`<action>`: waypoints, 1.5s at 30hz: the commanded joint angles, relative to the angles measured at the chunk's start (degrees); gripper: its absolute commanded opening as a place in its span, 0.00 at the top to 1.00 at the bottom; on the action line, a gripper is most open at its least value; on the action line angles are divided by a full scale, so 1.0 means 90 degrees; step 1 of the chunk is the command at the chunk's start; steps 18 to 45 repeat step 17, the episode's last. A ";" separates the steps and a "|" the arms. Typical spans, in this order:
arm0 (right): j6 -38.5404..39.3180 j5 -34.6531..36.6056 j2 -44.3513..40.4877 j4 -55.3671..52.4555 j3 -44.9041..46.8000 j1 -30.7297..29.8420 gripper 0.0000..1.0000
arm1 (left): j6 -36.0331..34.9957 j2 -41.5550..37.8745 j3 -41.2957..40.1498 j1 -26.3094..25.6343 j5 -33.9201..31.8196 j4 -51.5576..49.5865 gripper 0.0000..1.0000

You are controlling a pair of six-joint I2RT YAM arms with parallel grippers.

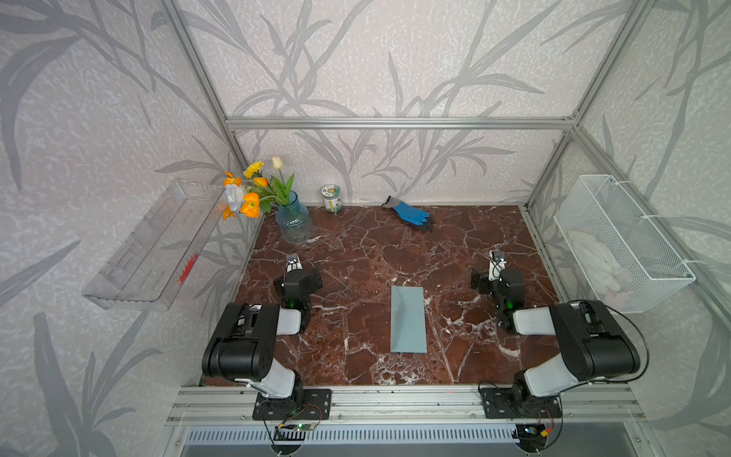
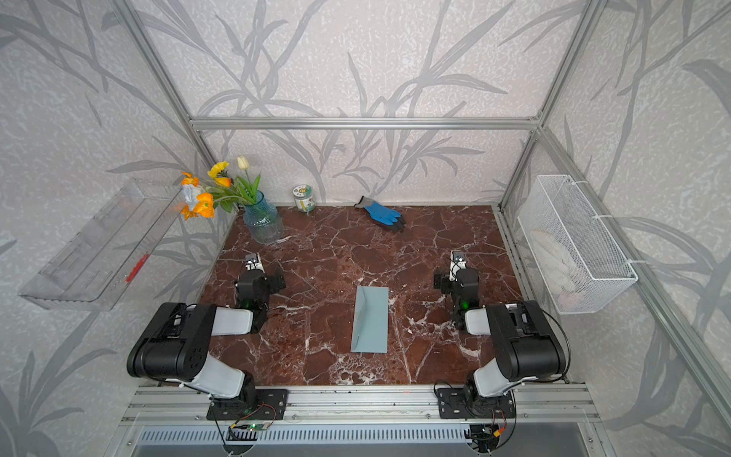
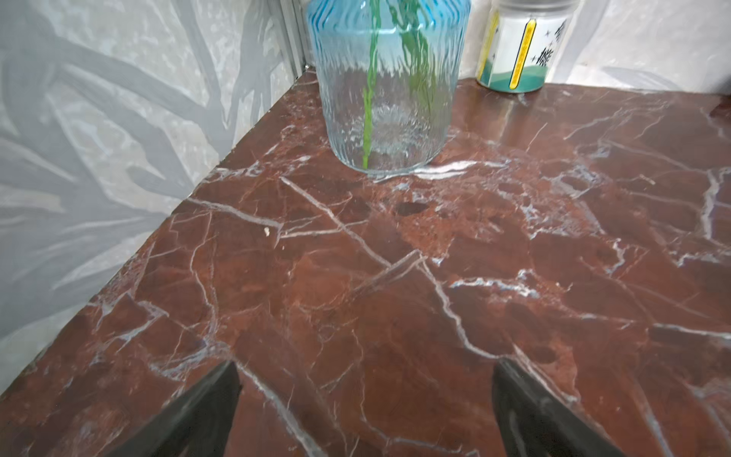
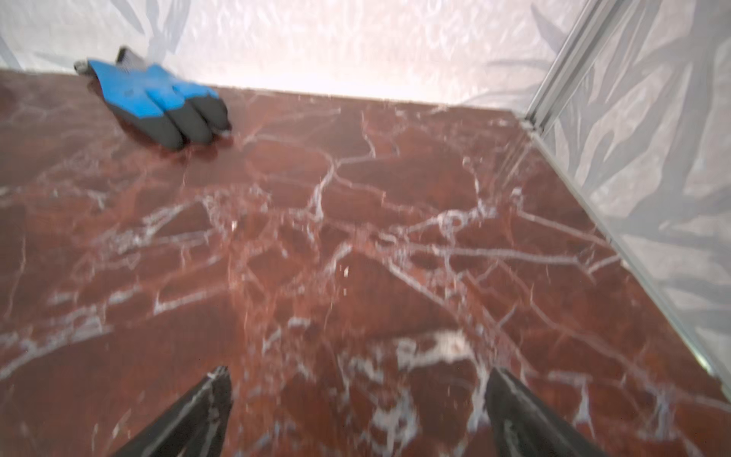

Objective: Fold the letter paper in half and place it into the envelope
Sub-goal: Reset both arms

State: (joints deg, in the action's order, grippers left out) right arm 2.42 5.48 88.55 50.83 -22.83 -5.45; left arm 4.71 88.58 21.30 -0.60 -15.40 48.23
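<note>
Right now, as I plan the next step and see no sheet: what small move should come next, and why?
Probably swing the right gripper toward the envelope to check its flap. It lies flat on the table, untouched, flap seemingly folded over; no letter paper shows in any view, so it may be inside. The left gripper, like the right, is open and empty.

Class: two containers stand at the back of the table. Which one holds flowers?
The blue glass vase, in the back left corner. The small jar beside it is lidded and labelled, with no flowers.
</note>
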 commanded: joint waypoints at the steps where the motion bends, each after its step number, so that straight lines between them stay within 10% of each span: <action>1: 0.0205 -0.0266 -0.0071 -0.0483 -0.0108 -0.0068 0.01 | -0.0092 -0.0088 0.0175 0.0039 0.0136 0.0022 0.00; 45: 0.0202 -0.0267 -0.0074 -0.0491 -0.0115 -0.0068 0.01 | -0.0074 -0.0136 0.0222 0.0057 0.0198 -0.0189 0.00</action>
